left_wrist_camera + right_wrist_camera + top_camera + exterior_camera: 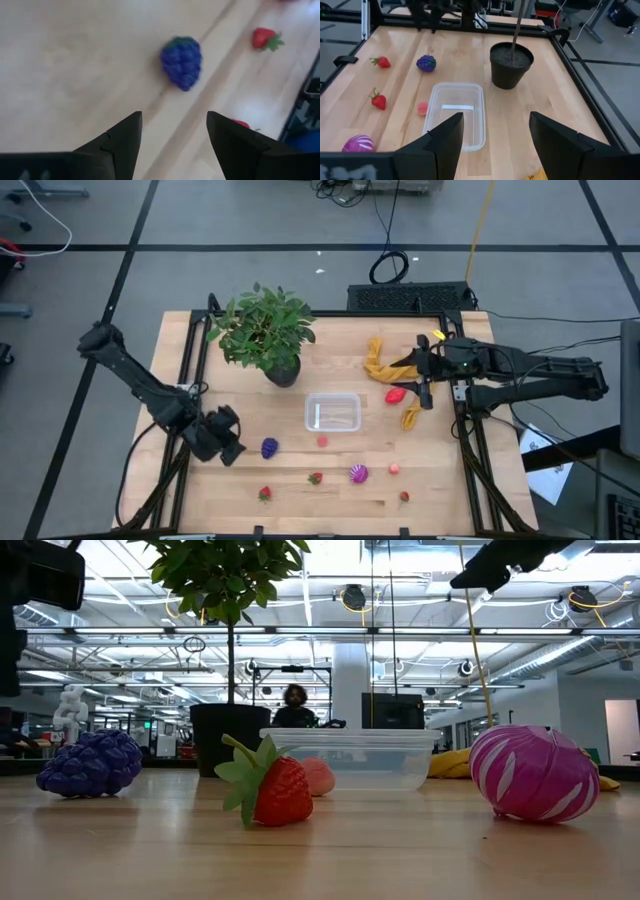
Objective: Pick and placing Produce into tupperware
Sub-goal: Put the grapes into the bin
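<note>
The clear tupperware (333,412) stands at the table's middle with no produce in it. The produce lies loose on the wood: a purple bumpy berry (269,447), strawberries (315,478) (265,493), a magenta piece (358,474) and small pink pieces (322,441) (394,468). My left gripper (232,442) hangs open just left of the purple berry (181,62), tilted down toward it, with nothing between its fingers (174,116). My right gripper (425,385) waits open above the table's right side, facing the tupperware (455,112).
A potted plant (268,335) stands at the far left of the tupperware. A mustard-yellow cloth (380,362) lies at the far right under my right arm, with a red piece (396,394) beside it. A black frame rail (185,370) borders the table.
</note>
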{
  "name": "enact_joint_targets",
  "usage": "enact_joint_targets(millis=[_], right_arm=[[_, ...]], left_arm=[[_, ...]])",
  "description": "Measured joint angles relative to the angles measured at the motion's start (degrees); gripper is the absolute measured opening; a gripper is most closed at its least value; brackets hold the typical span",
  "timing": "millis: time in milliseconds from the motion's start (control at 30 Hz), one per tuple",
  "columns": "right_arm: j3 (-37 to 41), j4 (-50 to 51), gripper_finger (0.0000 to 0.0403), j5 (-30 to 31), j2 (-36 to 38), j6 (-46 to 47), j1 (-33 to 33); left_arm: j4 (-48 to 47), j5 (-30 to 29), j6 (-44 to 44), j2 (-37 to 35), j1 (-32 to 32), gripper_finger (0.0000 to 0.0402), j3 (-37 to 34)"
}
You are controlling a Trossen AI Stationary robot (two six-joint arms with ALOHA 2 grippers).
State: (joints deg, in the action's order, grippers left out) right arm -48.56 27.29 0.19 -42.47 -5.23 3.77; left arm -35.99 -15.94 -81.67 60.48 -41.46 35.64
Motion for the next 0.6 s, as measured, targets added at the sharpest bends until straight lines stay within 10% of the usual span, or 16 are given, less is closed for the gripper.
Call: enact_joint_targets(millis=[600], right_arm=[[1.36,7.10,0.0220,-0.20,0.01,-5.75,-0.13]], left_arm=[[10.11,-4.09,-7.55,5.54,-1.58,0.0227,0.02]])
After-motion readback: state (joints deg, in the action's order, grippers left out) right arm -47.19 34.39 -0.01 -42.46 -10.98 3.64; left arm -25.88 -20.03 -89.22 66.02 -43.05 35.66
